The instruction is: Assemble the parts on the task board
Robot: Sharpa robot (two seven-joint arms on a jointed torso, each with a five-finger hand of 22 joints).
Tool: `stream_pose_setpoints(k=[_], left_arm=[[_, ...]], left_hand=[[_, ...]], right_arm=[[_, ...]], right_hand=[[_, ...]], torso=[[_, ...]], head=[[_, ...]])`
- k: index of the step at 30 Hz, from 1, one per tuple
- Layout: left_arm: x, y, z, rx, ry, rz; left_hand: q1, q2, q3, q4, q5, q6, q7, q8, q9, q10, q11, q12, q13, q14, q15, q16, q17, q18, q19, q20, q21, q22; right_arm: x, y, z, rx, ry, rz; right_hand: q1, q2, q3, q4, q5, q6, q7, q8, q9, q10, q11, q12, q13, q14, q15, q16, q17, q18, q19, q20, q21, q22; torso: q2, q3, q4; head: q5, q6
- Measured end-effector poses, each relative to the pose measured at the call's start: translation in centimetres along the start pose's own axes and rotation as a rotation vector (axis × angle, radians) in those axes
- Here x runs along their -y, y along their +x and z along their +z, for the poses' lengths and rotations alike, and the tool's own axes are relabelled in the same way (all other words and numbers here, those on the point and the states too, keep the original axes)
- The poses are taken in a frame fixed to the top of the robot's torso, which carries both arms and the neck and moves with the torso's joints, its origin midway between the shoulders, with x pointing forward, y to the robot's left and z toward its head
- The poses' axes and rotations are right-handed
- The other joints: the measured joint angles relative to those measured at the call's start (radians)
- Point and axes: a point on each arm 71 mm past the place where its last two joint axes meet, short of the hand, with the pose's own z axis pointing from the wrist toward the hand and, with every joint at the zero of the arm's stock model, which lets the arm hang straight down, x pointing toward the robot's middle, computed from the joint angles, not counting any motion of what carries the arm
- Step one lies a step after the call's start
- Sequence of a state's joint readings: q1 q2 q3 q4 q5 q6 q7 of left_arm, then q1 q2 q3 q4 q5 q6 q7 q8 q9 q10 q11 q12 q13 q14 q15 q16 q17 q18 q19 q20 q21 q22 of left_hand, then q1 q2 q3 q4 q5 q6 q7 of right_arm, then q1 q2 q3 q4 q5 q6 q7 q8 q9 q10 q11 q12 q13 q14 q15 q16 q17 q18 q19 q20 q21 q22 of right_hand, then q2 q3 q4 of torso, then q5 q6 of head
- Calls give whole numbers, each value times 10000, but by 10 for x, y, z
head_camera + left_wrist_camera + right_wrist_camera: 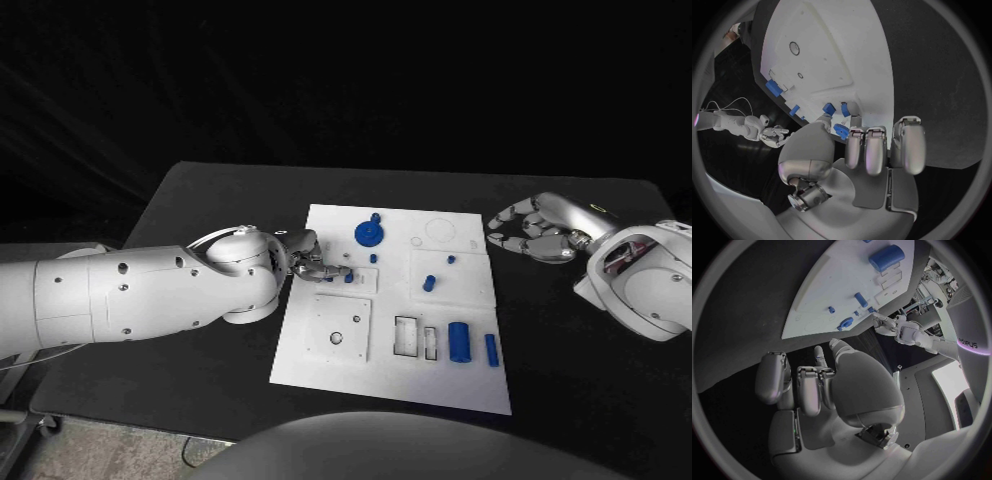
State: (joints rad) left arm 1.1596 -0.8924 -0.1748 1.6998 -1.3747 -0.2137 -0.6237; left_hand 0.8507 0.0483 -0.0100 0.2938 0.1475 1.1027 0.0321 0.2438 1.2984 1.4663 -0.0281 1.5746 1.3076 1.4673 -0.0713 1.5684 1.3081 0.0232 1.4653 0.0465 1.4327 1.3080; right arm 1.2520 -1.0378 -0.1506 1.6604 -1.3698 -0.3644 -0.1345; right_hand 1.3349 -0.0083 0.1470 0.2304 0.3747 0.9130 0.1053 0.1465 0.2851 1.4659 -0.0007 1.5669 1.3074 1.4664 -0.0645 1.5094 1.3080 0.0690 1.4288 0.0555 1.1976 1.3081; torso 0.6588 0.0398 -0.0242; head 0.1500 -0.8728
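The near end of the white task board (387, 385) is lying closest to the camera on the black desk (577, 390), bare along its front edge. Just beyond that edge, a large blue cylinder (460, 342) and a slimmer blue peg (492, 350) are lying side by side near the board's right border, beside two narrow rectangular slots (408, 336) that are holding nothing visible. To their left a square recessed plate (339, 330) is sitting in the board with a round hole in it. Farther back, a short blue peg (430, 283) is resting tilted in a shallow rectangular recess, and a blue disc-shaped part (371, 233) is standing near the far end. The left robot hand (310, 262) is reaching over the board's left edge, its fingers curled just above the board, close to small blue pieces there. The right robot hand (531, 232) is hovering off the board's far right corner, above the desk, gripping nothing, its fingers loosely bent and apart.
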Motion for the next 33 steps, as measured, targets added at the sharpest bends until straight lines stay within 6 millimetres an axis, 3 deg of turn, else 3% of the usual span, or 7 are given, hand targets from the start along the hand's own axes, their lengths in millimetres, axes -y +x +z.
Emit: stream_pose_setpoints(k=[4,8,11,23,30,33], left_arm=[[0,0,0,-9,0,-39],[0,0,0,-22,23,-130],[0,0,0,-48,60,-226],[6,-1,-2,-154,308,-556],[6,-2,-2,-173,273,-623],[5,-3,-1,-189,224,-609]], left_hand=[[181,180,-194,-5,445,-63,-63,104,99,0,0,0,0,0,0,0,0,0,0,0,0,0],[431,431,-282,-20,1188,-205,-20,123,117,0,0,0,0,0,0,0,-1,0,0,0,0,-1],[534,534,-311,9,1479,-260,-36,122,115,0,0,0,0,0,0,0,-1,1,0,0,0,-1],[676,675,-366,9,1833,-277,-54,113,111,0,-1,0,0,0,0,0,-3,0,0,0,0,-3],[729,729,-366,9,1873,-276,-53,114,111,0,-1,0,0,0,-1,0,-4,0,0,-1,31,-4],[727,838,-448,8,2218,-276,-53,113,111,0,0,0,0,0,0,0,-4,1,0,-1,42,-4]], right_arm=[[0,0,0,-13,-4,0],[-1,1,1,-24,-7,1],[0,1,1,-30,1,2],[0,1,2,-39,31,3],[0,1,2,-40,47,5],[0,1,2,-41,55,6]], right_hand=[[0,0,0,0,50,0,0,0,-10,0,0,0,0,0,0,0,-1,0,0,0,0,-1],[90,16,41,-41,116,0,0,0,-9,0,0,0,0,0,0,0,-1,0,0,0,0,-1],[90,16,41,-40,124,0,0,0,-12,0,0,0,0,0,0,-39,-1,0,0,0,0,-2],[90,16,57,-24,123,0,0,0,-17,0,0,0,0,0,0,-39,-2,0,0,0,0,-4],[90,16,68,-13,123,0,0,0,-17,0,0,0,0,0,0,-39,-3,1,0,0,1,-4],[90,16,83,-27,123,0,0,0,-16,0,0,0,0,0,0,-39,-3,0,0,0,1,-4]], torso=[[0,4,6],[0,4,6],[0,4,7],[-7,7,12],[-5,8,6],[-3,7,3]], head=[[5,0],[7,0],[8,0],[24,0],[20,0],[9,0]])
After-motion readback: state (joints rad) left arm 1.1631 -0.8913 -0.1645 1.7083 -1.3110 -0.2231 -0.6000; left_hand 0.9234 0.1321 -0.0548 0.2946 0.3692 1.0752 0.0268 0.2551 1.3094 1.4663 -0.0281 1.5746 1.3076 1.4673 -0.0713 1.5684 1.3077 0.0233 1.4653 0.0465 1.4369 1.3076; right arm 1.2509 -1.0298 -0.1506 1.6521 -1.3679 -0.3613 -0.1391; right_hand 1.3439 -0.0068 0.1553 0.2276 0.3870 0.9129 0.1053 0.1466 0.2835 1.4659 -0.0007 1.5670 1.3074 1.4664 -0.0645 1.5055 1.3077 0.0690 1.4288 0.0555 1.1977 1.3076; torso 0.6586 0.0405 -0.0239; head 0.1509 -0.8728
